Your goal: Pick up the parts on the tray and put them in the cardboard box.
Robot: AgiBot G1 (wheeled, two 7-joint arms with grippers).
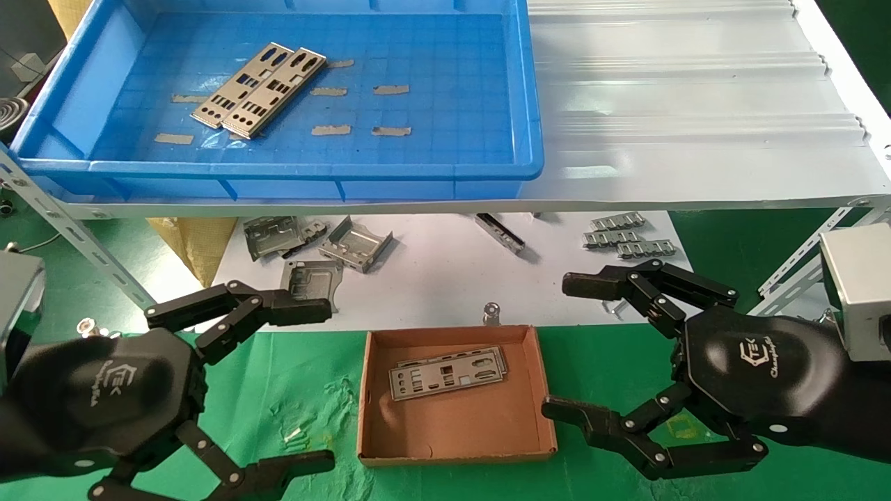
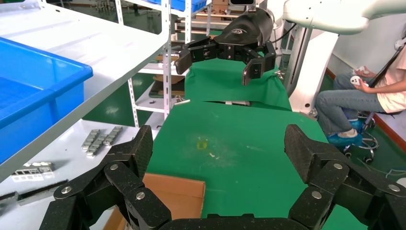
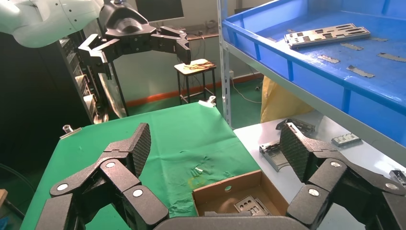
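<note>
Our left gripper (image 1: 317,383) and right gripper (image 1: 567,348) both hang wide open and hold nothing, one on each side of the cardboard box (image 1: 456,435) on the green cloth (image 1: 278,390). Between them, plates (image 1: 447,374) lie inside the box. Two more perforated plates (image 1: 259,89) lie side by side in the blue tray (image 1: 418,170) on the shelf (image 1: 696,104), up beyond both grippers.

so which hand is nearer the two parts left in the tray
Left. The left hand sits below the parts in the tray; the right hand is farther off to the side.
</note>
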